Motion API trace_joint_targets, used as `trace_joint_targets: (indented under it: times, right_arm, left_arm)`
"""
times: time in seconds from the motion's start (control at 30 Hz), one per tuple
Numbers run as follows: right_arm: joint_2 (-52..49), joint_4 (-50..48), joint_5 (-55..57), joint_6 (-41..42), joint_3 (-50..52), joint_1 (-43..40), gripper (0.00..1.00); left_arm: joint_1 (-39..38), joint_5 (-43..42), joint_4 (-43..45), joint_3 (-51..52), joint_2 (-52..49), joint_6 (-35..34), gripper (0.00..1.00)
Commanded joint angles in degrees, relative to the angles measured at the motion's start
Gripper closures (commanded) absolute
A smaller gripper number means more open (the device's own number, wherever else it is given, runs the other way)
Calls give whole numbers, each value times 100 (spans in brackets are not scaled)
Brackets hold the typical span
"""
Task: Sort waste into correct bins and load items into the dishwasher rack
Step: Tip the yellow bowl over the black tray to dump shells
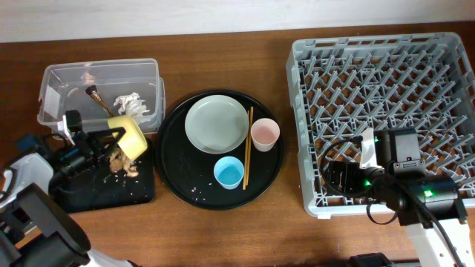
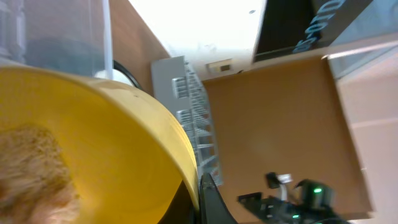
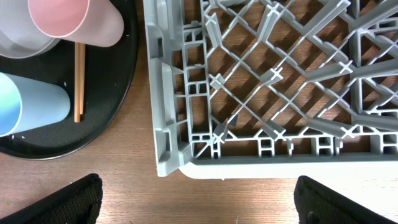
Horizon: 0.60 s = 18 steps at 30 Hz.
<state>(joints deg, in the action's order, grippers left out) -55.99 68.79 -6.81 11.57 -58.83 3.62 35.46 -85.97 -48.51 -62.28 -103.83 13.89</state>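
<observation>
While the left gripper [image 1: 102, 139] is clamped on the rim of the yellow bowl [image 1: 128, 136], which is tipped over the shallow black tray [image 1: 89, 194] with food scraps [image 1: 122, 165] below its mouth, the right gripper [image 3: 199, 186] hangs above the near-left corner of the dishwasher rack [image 1: 386, 74], fingers spread wide and holding nothing. Plate [image 1: 216, 124], pink cup [image 1: 264, 134], blue cup [image 1: 228, 172] and chopsticks [image 1: 248, 148] rest on the round black tray [image 1: 178, 178]. Crumpled tissue [image 1: 130, 102] lies in the clear box [image 1: 67, 81].

Brown wooden table [image 1: 223, 237], pale wall [image 1: 148, 15]
</observation>
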Motion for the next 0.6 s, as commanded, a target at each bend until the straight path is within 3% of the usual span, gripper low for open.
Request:
trace_joint_targets:
  times: [0.0, 0.13, 0.47, 0.57]
  right_arm:
    - [22, 4, -26, -39, -87, -37, 2]
    - [22, 4, -26, -39, -87, -37, 2]
    - [22, 2, -26, -39, -87, -37, 2]
    - [22, 4, -26, -39, -87, -37, 2]
  left_arm:
    - [238, -422, -396, 50, -42, -35, 100]
    - [730, -422, -1189, 50, -42, -55, 100]
    - [1045, -420, -1207, 50, -42, -52, 100]
    - [1045, 313, -1010, 50, -42, -59, 100]
